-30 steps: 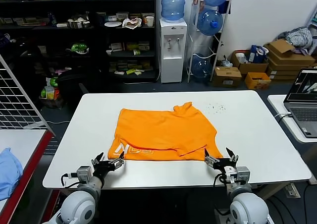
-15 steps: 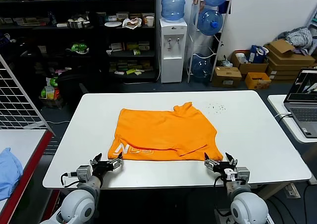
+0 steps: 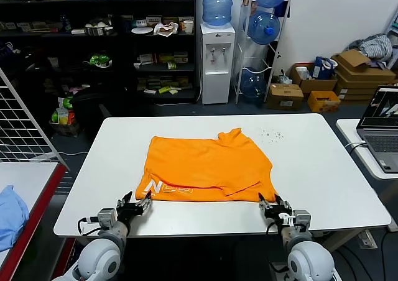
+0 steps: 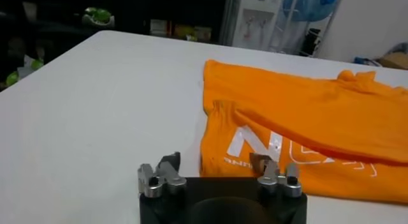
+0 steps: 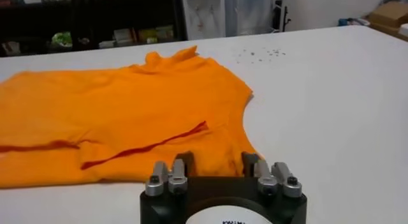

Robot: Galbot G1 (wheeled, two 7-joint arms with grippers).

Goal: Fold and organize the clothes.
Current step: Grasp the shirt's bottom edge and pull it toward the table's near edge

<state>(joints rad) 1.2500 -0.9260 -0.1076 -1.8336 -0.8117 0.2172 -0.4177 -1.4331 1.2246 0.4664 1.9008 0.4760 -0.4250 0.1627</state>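
The orange T-shirt (image 3: 208,166) lies partly folded on the white table (image 3: 311,156), white lettering along its near left edge. It also shows in the left wrist view (image 4: 299,120) and in the right wrist view (image 5: 115,117). My left gripper (image 3: 135,206) is open just short of the shirt's near left corner; in the left wrist view (image 4: 217,166) its jaws stand wide, one finger over the hem. My right gripper (image 3: 273,205) is open at the shirt's near right corner; in the right wrist view (image 5: 217,163) the hem lies between its jaws.
A light blue cloth (image 3: 11,214) lies on a side table at the far left. A laptop (image 3: 382,128) sits on a table at the right. Shelves, a water dispenser (image 3: 216,60) and boxes stand behind the table.
Both grippers have begun to close. The shirt has not moved.
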